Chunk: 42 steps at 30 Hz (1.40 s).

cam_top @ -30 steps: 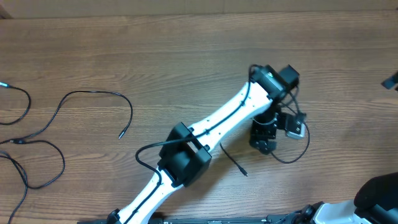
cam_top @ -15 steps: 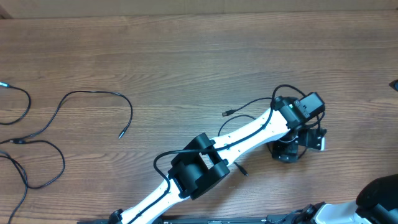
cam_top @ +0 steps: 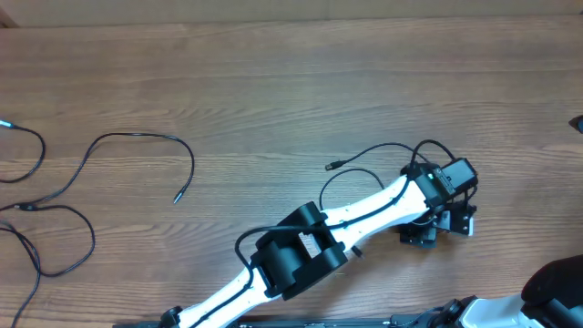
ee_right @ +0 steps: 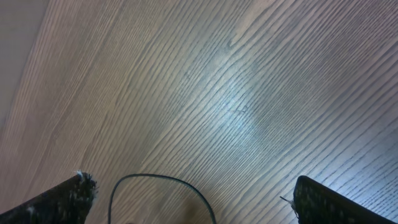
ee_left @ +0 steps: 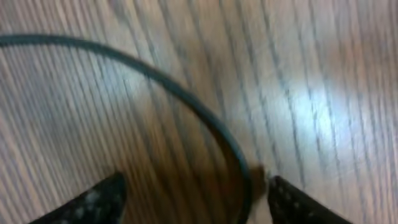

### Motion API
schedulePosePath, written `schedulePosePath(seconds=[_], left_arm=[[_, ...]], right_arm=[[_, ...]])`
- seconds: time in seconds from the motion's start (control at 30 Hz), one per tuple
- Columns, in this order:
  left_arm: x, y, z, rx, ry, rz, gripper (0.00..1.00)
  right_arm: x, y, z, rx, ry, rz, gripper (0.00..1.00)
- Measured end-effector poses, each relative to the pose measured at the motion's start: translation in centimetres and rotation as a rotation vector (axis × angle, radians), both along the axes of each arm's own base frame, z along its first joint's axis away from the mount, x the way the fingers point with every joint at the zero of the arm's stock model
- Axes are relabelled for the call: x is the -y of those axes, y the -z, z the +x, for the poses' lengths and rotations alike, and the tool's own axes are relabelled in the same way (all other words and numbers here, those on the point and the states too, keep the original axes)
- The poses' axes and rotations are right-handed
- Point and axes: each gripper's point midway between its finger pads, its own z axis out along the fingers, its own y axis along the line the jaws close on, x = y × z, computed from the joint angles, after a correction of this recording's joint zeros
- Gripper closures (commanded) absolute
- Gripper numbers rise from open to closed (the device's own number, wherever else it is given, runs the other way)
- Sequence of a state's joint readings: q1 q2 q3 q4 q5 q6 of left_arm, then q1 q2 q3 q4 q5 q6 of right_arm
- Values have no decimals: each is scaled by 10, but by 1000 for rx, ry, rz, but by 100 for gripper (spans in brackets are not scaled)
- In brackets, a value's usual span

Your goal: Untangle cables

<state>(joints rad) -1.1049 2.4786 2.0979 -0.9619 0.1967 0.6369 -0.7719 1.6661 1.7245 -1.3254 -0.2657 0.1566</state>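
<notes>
No writing could be read: a pale patch on the black elbow of the left arm point(cam_top: 301, 251) was too small to make out.

The table point(cam_top: 273, 73) was brown wood-grain with dark streaks. Glare lay bright on it ahead of both pairs of fingers. In the overhead view a paler strip ran along its far edge.

The left gripper point(ee_left: 200, 200) had its 2 fingers point(ee_left: 102, 199) apart, clasping nothing. 1 thin black cord point(ee_left: 186, 96) curved in from ahead and passed down between them, nearer the finger at the picture's right. Whether it touched that finger, I could not tell through the blur.

From overhead, the same cord point(cam_top: 373, 148) looped out on the table beside the left gripper point(cam_top: 421, 237). 1 small plug end point(cam_top: 332, 166) lay well clear of the fingers. A 2nd end point(cam_top: 357, 251) poked out from under the white arm.

The right gripper point(ee_right: 199, 200) stood spread wide, its 2 fingers point(ee_right: 68, 199) at opposite corners of its view, with bare wood ahead of them. A thin black loop point(ee_right: 161, 179) sat low between them. I could not tell whether it was a task cord or the arm's own wiring.

More black cords lay in loose loops point(cam_top: 137, 137) far from both grippers, at the table's opposite end past the left arm's elbow. 1 ended in a dark tip point(cam_top: 176, 198) and 1 in a silvery tip point(cam_top: 5, 123). They ran off the edge, so I could not tell their count.
</notes>
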Motion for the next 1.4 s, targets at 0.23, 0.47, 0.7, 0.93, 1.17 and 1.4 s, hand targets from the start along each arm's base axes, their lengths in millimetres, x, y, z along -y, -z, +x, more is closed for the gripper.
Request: schedulePosePath(seconds=[0.23,0.47,0.7,0.93,1.17,1.4], left_arm=[[6,3,-2,17,2,-45,80],[10,3,4,21,-90,-54,96],[-16,-6,59,194,-373,54,96],[-60,-146,203,341,-757,-157,96],[-177,-254,288,451,-1054,-300,96],[-342,-300,332,539,-1470,-313,96]], right_arm=[[0,0,0,-1,0,2,0],[-1,0,-1,-3,0,2,0],[-1,0,-1,-3,0,3,0],[-1,0,-1,-4,0,4,0],[-1,0,-1,-4,0,5,0],[-2,0,0,2,-4,10,0]])
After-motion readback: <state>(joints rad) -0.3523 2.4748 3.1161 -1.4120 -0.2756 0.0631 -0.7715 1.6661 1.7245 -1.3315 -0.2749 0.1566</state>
